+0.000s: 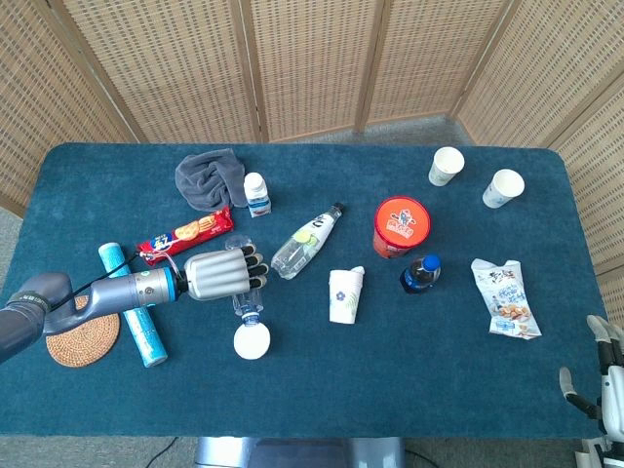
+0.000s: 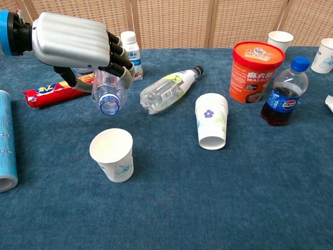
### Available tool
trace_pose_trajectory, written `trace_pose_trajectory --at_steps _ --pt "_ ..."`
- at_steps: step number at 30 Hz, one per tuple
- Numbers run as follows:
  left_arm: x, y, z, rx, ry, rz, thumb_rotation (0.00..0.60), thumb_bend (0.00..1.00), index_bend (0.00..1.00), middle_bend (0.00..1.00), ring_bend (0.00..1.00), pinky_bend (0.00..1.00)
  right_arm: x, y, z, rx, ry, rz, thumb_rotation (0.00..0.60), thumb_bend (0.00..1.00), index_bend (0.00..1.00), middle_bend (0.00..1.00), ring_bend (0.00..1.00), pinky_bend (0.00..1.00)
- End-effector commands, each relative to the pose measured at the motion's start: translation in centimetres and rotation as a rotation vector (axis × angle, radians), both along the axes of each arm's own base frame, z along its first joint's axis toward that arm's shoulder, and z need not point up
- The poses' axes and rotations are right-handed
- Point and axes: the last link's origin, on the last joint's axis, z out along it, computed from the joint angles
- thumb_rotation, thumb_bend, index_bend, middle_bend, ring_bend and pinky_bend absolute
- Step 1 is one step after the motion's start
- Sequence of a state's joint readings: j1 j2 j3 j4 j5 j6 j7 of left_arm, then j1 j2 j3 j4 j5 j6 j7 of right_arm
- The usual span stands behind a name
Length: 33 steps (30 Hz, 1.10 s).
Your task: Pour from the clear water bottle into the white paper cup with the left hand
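Observation:
My left hand (image 1: 219, 275) (image 2: 73, 42) grips the clear water bottle (image 2: 109, 89) (image 1: 243, 295) and holds it tipped, its open mouth pointing down and forward. The mouth hangs just above and behind the white paper cup (image 2: 113, 154) (image 1: 252, 340), which stands upright near the table's front. The cup's inside looks white; I cannot tell if water is in it. My right hand (image 1: 603, 380) shows only at the lower right corner of the head view, off the table, with nothing in it and its fingers apart.
Another clear bottle (image 2: 167, 89) lies on its side mid-table. A flowered cup (image 2: 211, 121) lying on its side, an orange tub (image 2: 257, 64), a cola bottle (image 2: 283, 92) are to the right. A red snack pack (image 2: 49, 92), a small white bottle (image 2: 131, 52) and a blue tube (image 2: 6, 140) sit near my left hand.

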<state>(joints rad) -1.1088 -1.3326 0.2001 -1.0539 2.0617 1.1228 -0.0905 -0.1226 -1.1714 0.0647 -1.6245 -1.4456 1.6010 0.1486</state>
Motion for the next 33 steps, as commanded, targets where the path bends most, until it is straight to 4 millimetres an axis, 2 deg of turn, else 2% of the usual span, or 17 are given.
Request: trace_pose_trajectory --at_steps 1,33 --pt "0.2 0.0 0.0 0.005 0.015 -0.026 0.600 0.48 0.40 0.33 0.33 0.35 0.0 0.0 0.0 -0.001 -0.001 0.000 0.600 0.44 0.00 0.04 0.00 0.00" --pt "1.9 0.1 0.0 0.035 0.117 -0.229 0.600 0.48 0.41 0.33 0.33 0.35 -0.7 0.4 0.1 -0.008 -0.012 -0.012 0.600 0.44 0.00 0.04 0.00 0.00"
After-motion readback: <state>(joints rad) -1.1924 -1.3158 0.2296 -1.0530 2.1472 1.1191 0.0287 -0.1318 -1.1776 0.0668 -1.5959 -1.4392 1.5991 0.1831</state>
